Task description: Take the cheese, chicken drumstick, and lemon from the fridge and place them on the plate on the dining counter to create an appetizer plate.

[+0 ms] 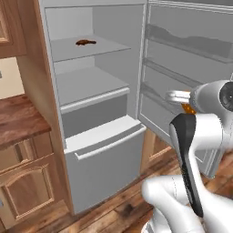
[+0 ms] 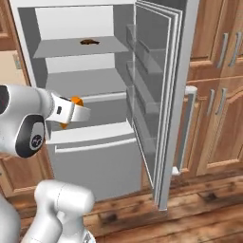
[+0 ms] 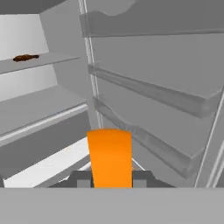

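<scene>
Left side: the chicken drumstick (image 1: 85,42) lies alone on the upper shelf (image 1: 91,49) of the open fridge (image 1: 98,150); the shelf below it carries nothing visible; a brown wooden kitchen counter with cabinets stands further left, right beside the fridge.

Centre: the cheese (image 3: 109,157) is clamped between the fingers (image 3: 82,180), held in the air in front of the fridge, level with its lower compartment; in the hand view it stands upright as an orange block rising above both pads; in the right base view only a small orange edge shows past the white hand.

Right side: the fridge door (image 2: 159,95) stands wide open, its racks bare.

Handling, as judged: the cheese looks light, firm and smooth-faced, so it may slide if swung sharply; the present hold across its flat sides appears sound. The drumstick seems best taken across its thicker end. The lemon cannot be located here.
</scene>
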Available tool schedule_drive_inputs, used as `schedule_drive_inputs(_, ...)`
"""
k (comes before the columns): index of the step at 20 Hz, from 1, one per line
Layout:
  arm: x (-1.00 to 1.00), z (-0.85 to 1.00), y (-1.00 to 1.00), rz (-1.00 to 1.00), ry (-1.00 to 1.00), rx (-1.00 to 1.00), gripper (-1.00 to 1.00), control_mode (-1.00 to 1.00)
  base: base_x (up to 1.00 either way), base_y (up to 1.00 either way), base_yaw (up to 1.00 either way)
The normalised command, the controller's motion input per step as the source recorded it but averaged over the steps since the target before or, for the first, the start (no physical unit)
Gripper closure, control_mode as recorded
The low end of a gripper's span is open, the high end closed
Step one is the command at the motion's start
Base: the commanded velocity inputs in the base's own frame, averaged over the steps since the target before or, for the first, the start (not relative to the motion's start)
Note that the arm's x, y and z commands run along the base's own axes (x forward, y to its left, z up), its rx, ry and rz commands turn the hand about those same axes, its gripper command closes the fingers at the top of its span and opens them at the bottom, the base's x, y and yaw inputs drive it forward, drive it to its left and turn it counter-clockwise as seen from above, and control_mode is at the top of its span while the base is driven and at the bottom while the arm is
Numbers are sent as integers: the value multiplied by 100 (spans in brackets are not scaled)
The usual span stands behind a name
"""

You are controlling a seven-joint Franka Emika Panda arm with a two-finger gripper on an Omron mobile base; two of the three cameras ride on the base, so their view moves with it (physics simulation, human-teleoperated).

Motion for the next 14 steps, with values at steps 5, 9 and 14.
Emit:
schedule_drive_inputs(5,0,0,0,0,0,0,100,100,-100,14,-51)
schedule_drive_inputs(9,0,0,0,0,0,0,100,100,-100,0,-63)
schedule_drive_inputs(14,0,0,0,0,0,0,100,100,-67,-35,-67)
